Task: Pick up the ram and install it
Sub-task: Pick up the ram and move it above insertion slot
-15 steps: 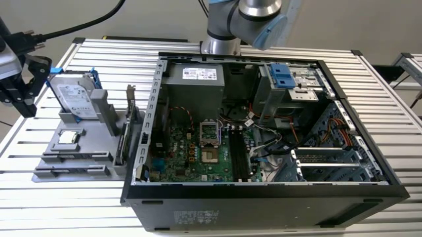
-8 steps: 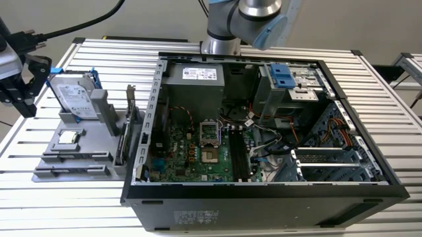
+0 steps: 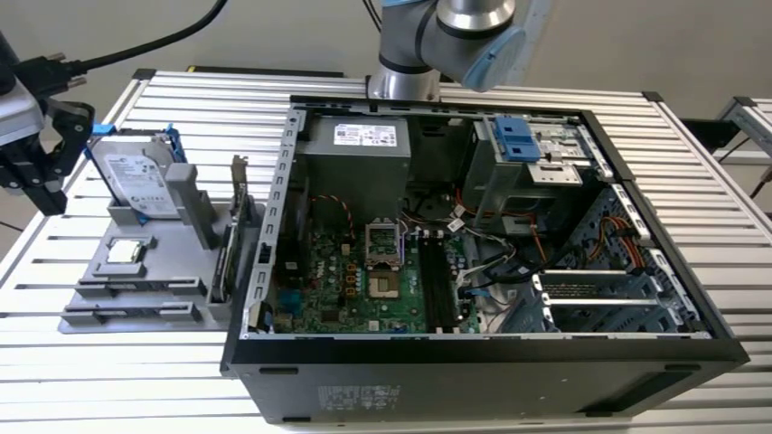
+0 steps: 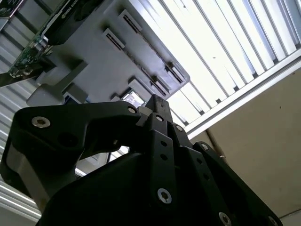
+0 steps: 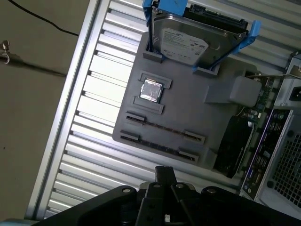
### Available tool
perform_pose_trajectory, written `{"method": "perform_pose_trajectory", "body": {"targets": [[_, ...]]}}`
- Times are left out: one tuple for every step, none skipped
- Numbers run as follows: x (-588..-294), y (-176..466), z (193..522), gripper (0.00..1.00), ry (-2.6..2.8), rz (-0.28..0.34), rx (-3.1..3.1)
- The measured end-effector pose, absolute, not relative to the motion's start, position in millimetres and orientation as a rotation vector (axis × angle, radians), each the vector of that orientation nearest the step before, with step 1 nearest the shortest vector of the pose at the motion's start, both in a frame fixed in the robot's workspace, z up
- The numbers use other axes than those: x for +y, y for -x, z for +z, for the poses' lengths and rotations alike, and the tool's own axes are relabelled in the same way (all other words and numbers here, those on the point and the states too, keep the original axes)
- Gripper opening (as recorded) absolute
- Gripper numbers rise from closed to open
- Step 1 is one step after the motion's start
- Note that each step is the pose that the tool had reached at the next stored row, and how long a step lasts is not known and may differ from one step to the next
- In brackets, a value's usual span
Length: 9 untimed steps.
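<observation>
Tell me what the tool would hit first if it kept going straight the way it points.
Probably the gray parts holder, at its end with the two long narrow slots, just ahead of the tool in the first wrist view; depth is unclear.

The black gripper (image 4: 156,104) occupies the foreground, its fingers (image 4: 161,123) brought together at the tips. Beyond the tips, a grey slotted holder (image 4: 99,66) rests on the ribbed metal table (image 4: 225,42). A green circuit board (image 4: 26,61) stands at one edge of the holder. Beige floor (image 4: 263,141) borders the table.
</observation>
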State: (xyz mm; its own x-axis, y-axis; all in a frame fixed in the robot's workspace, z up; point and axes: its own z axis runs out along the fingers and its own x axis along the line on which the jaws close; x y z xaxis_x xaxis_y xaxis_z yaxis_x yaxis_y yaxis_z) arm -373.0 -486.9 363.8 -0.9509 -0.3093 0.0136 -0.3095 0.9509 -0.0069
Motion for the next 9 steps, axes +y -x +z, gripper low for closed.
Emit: {"method": "perform_pose_trajectory", "body": {"targets": [[-486.9, 373.0, 363.8, 0.00, -0.494, 0.014, -3.090], [-486.9, 373.0, 363.8, 0.00, -0.497, 0.014, -3.090], [-487.0, 373.0, 363.8, 0.00, -0.500, 0.014, -3.089], [-487.0, 373.0, 363.8, 0.00, -0.504, 0.014, -3.088], [-486.9, 373.0, 363.8, 0.00, -0.507, 0.014, -3.088], [-486.9, 373.0, 363.8, 0.00, -0.510, 0.014, -3.087], [-486.9, 373.0, 363.8, 0.00, -0.514, 0.014, -3.087], [-487.0, 373.0, 363.8, 0.00, -0.517, 0.014, -3.086], [-487.0, 373.0, 363.7, 0.00, -0.520, 0.014, -3.086]]}}
